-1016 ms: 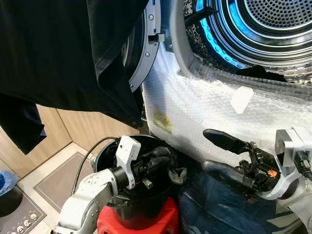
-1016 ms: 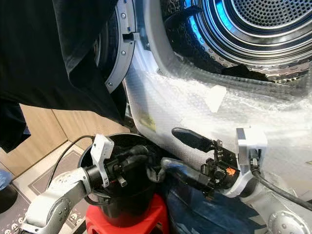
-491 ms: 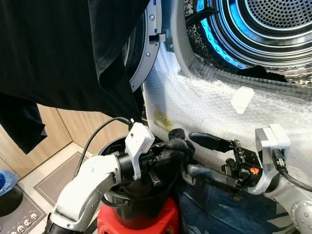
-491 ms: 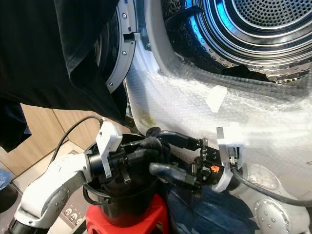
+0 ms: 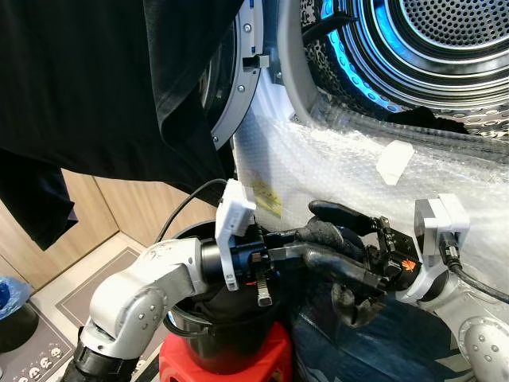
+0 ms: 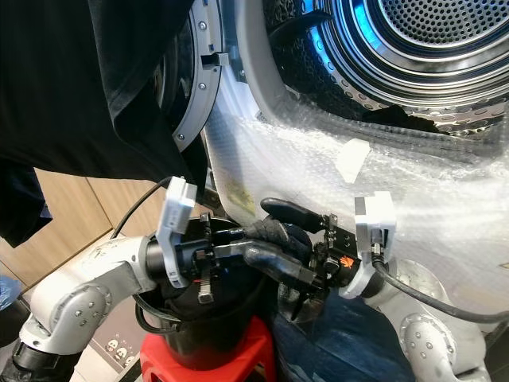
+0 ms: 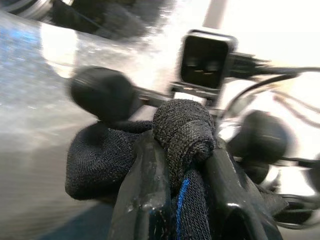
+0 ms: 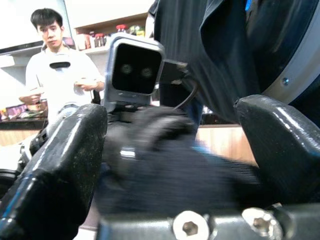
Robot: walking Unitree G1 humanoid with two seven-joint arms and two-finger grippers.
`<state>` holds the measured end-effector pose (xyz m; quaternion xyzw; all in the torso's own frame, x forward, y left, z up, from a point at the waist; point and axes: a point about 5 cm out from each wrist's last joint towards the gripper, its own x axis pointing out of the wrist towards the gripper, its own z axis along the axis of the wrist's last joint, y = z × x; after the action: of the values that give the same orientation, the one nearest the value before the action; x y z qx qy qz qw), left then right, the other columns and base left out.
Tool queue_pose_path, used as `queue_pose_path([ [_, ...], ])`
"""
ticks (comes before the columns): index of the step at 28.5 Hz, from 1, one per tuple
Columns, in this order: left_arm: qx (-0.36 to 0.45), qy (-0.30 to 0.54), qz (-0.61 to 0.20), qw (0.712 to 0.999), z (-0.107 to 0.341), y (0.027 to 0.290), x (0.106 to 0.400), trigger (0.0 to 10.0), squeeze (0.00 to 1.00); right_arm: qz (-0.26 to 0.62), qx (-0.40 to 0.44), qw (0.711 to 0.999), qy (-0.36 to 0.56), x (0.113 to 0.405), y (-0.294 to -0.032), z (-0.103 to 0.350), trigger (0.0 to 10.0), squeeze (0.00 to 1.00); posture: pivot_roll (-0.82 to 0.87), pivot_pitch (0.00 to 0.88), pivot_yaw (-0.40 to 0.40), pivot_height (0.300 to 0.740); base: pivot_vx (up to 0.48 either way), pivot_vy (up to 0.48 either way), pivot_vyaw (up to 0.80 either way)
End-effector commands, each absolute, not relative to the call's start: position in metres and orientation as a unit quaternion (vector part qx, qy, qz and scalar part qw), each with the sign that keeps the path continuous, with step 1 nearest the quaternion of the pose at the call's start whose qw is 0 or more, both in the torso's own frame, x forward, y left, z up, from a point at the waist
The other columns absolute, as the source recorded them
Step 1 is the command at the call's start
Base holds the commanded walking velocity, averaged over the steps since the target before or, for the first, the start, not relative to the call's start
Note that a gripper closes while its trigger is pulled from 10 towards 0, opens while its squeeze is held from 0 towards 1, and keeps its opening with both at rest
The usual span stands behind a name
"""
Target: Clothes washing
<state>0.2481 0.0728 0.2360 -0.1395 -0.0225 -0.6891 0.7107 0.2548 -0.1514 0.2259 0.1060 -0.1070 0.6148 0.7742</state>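
A white front-loading washing machine [image 5: 318,171] wrapped in bubble film stands before pale wooden cabinet fronts [image 5: 119,211], its perforated steel drum [image 5: 445,40] lit blue and holding a dark garment at its lower lip [image 5: 425,118]; a large black shirt [image 5: 103,87] hangs over the open round door [image 5: 235,87]. A small yellow label [image 5: 266,197] is stuck to the machine's front, its writing too small to read. Below, a black plastic bucket [image 5: 219,338] sits on a red plastic stool [image 5: 270,358], beside a heap of dark blue cloth [image 5: 374,350]; what lies inside the bucket cannot be made out. Above the bucket's rim the left gripper [image 5: 306,243] and the right gripper [image 5: 338,247] meet on a small black knitted sock [image 5: 330,239]. The left wrist view gives the closest look: the left fingers [image 7: 142,200] are narrowed onto a bunched fold of the sock [image 7: 182,135], which has a blue stripe. In the right wrist view the right fingers [image 8: 55,165] stand wide on either side of the dark blurred bundle, and a person in a white shirt [image 8: 60,75] stands in the background before shelves.
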Motion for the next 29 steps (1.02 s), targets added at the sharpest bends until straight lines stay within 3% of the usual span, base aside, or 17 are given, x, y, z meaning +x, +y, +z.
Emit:
queue_pose_path([
  [1, -0.141, -0.040, -0.714, 0.685, 0.248, 0.075, 0.241, 10.0, 0.00, 0.607, 0.096, 0.781, -0.114, 0.257, -0.154, 0.228, 10.0, 0.00, -0.04, 0.000, 0.031, 0.740, 0.000, 0.000, 0.00],
  [4, -0.146, -0.030, -0.723, 0.675, 0.249, 0.079, 0.238, 10.0, 0.00, 0.602, 0.098, 0.785, -0.113, 0.258, -0.158, 0.226, 10.0, 0.00, -0.04, 0.000, 0.034, 0.740, 0.000, 0.000, 0.00],
  [5, -0.150, -0.027, -0.727, 0.670, 0.250, 0.080, 0.236, 10.0, 0.00, 0.599, 0.100, 0.786, -0.115, 0.258, -0.159, 0.227, 8.0, 0.00, -0.04, 0.000, 0.034, 0.740, 0.000, 0.000, 0.00],
  [6, -0.150, -0.027, -0.727, 0.670, 0.250, 0.080, 0.236, 10.0, 0.00, 0.599, 0.100, 0.786, -0.115, 0.258, -0.159, 0.227, 8.0, 0.00, -0.04, 0.000, 0.034, 0.740, 0.000, 0.000, 0.00],
  [7, -0.149, -0.025, -0.728, 0.669, 0.251, 0.080, 0.236, 10.0, 0.00, 0.597, 0.103, 0.787, -0.117, 0.259, -0.160, 0.227, 4.7, 0.00, -0.04, 0.000, 0.035, 0.740, 0.000, 0.000, 0.00],
  [8, -0.146, -0.021, -0.728, 0.669, 0.249, 0.080, 0.235, 10.0, 0.00, 0.595, 0.106, 0.788, -0.120, 0.260, -0.160, 0.228, 2.9, 0.00, -0.04, 0.000, 0.036, 0.740, 0.000, 0.000, 0.00],
  [10, -0.138, -0.013, -0.729, 0.671, 0.246, 0.081, 0.234, 10.0, 0.00, 0.595, 0.108, 0.787, -0.121, 0.260, -0.161, 0.228, 1.3, 0.00, -0.04, 0.000, 0.038, 0.740, 0.000, 0.000, 0.00],
  [11, -0.135, -0.010, -0.730, 0.670, 0.245, 0.081, 0.233, 10.0, 0.00, 0.598, 0.111, 0.785, -0.121, 0.260, -0.161, 0.229, 0.0, 0.00, -0.04, 0.000, 0.038, 0.740, 0.000, 0.000, 0.00],
  [18, -0.100, 0.013, -0.736, 0.669, 0.237, 0.084, 0.225, 10.0, 0.00, 0.615, 0.120, 0.771, -0.115, 0.255, -0.163, 0.229, 0.0, 0.00, -0.04, 0.000, 0.038, 0.740, 0.000, 0.000, 0.00],
  [19, -0.097, 0.016, -0.735, 0.671, 0.236, 0.085, 0.225, 10.0, 0.00, 0.616, 0.121, 0.770, -0.116, 0.255, -0.163, 0.230, 3.4, 0.00, -0.04, 0.000, 0.039, 0.740, 0.000, 0.000, 0.00],
  [20, -0.092, 0.017, -0.734, 0.673, 0.236, 0.085, 0.225, 10.0, 0.00, 0.620, 0.123, 0.767, -0.113, 0.254, -0.163, 0.229, 7.5, 0.00, -0.04, 0.000, 0.037, 0.740, 0.000, 0.000, 0.00],
  [21, -0.089, 0.016, -0.733, 0.674, 0.236, 0.085, 0.224, 10.0, 0.00, 0.622, 0.124, 0.765, -0.111, 0.254, -0.163, 0.229, 10.0, 0.00, -0.04, 0.000, 0.037, 0.740, 0.000, 0.000, 0.00],
  [29, -0.075, 0.007, -0.725, 0.684, 0.239, 0.091, 0.225, 10.0, 0.00, 0.634, 0.129, 0.756, -0.101, 0.250, -0.163, 0.226, 10.0, 0.00, -0.03, 0.000, 0.037, 0.740, 0.000, 0.000, 0.00],
])
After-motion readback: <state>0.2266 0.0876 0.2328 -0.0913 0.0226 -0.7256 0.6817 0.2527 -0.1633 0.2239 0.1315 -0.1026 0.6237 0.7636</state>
